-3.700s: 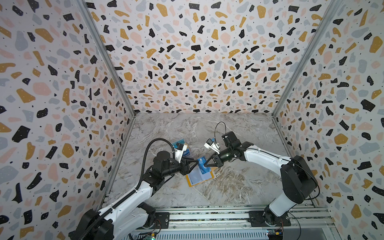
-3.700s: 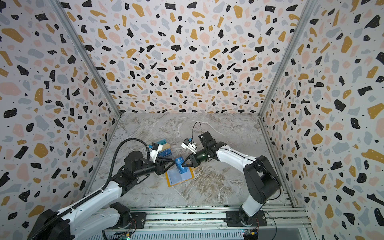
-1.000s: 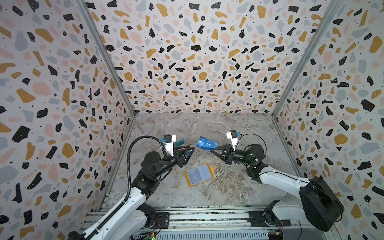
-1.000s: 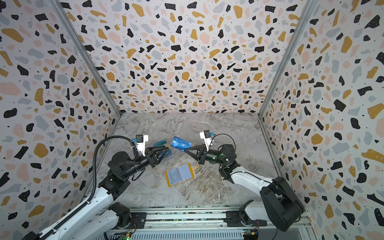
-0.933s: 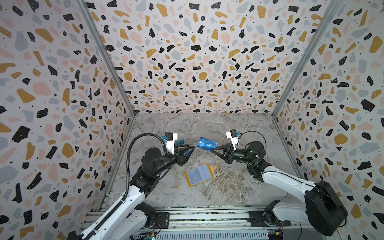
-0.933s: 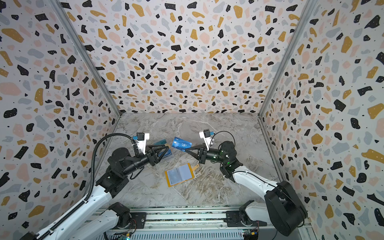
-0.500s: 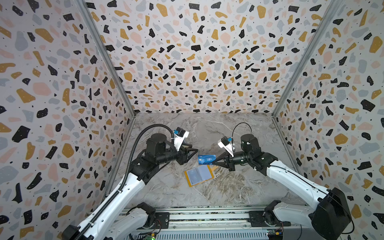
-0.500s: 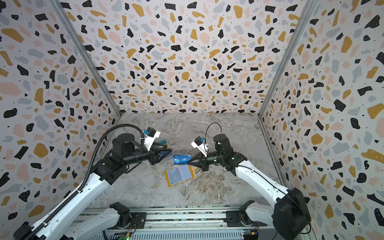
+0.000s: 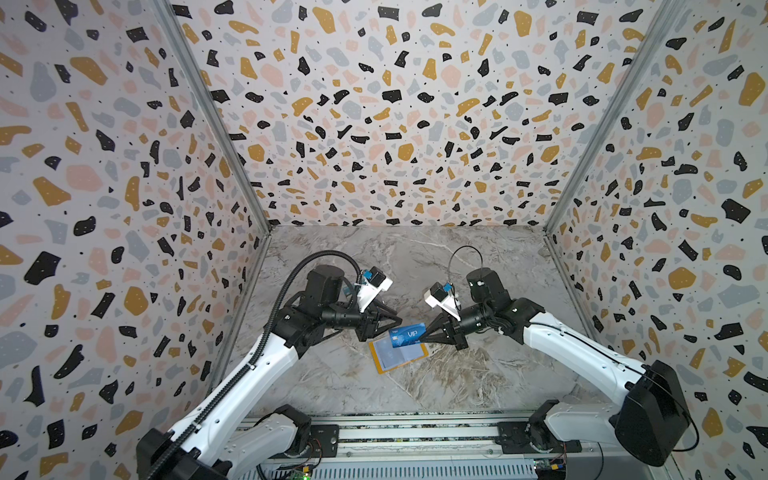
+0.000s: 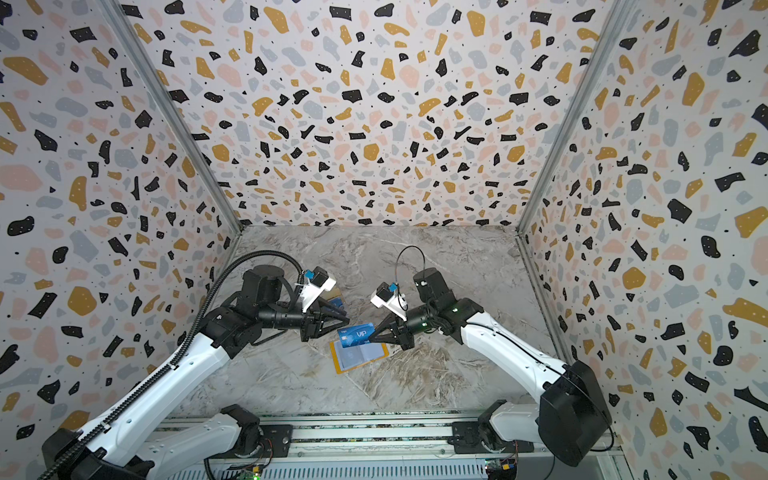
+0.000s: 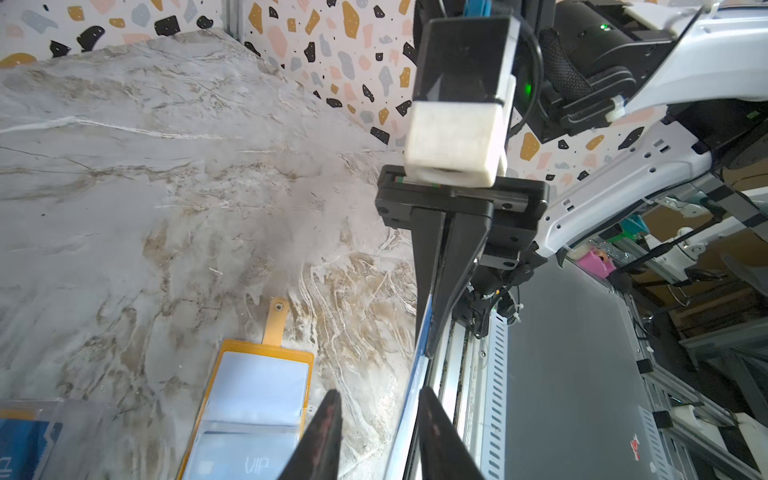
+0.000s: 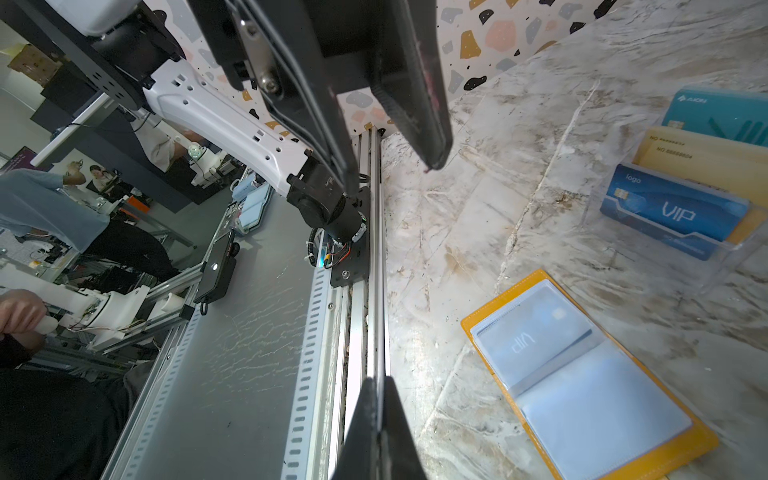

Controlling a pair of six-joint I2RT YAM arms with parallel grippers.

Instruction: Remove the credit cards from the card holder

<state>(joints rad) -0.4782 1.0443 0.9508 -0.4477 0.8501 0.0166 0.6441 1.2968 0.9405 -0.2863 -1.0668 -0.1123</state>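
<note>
Card held aloft between 2 robot arms: a blue VIP card (image 9: 406, 335) is kept clear of the marble desk (image 9: 415, 257) at the lower centre of both top views. It is clamped by 1 short edge in the clenched right pincer (image 9: 422, 340), extended in from the right of the frame. In the left wrist view that pincer's fingers (image 11: 428, 249) are seen pressed against the card's 2 faces.

At the card's free end, left of centre, the left pincer (image 9: 394, 328) is positioned with its 2 fingers parted, 1 on each side of the edge-on card. A clear gap is shown on 1 side, so nothing is grasped by it.

Just below the card in the frame, the orange card holder (image 9: 411, 353) is laid open and flat on the desk. A pale card (image 12: 530, 334) lettered "VIP" is seen tucked inside 1 of its clear sleeves.

Near the holder a clear stand (image 12: 702, 266) is stood on the desk, and 3 cards are ranked in it. A teal card (image 12: 719, 116) is at the back, a beige-gold card (image 12: 702, 162) in the middle and a dark blue card (image 12: 673, 210), also lettered "VIP", at the front.
</note>
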